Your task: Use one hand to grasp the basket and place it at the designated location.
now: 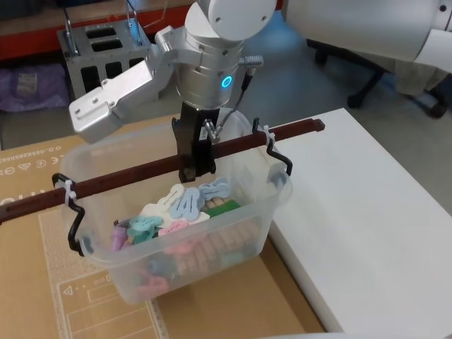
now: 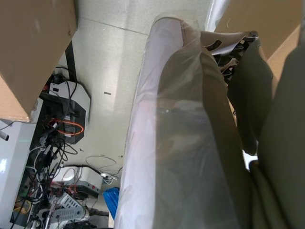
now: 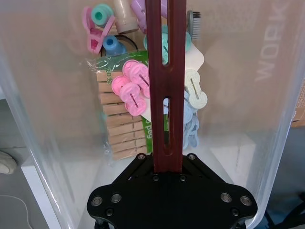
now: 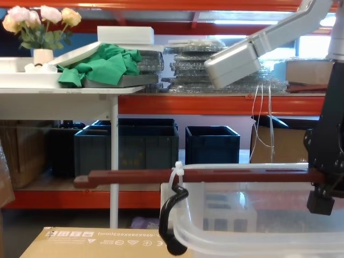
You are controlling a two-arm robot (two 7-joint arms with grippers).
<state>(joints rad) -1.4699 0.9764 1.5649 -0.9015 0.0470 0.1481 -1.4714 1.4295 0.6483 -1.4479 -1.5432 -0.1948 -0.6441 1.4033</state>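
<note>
One black right gripper (image 1: 196, 168) is clamped at mid-length on the long red-brown bar handle (image 1: 120, 181) (presumably for balance) — so the translucent white plastic basket (image 1: 233, 236) is held over the brown cardboard box (image 1: 42, 296), beside the white table (image 1: 381, 212).

Bright even indoor light; soft shadows; basket (image 3: 43, 119) walls backlit; floor (image 2: 114, 57) glare.

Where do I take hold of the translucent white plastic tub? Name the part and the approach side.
Grip the long dark red-brown bar handle at its middle, from above: it lies level across the tub, so a centred hold balances the load. The right end effector is shut on it there.
</note>
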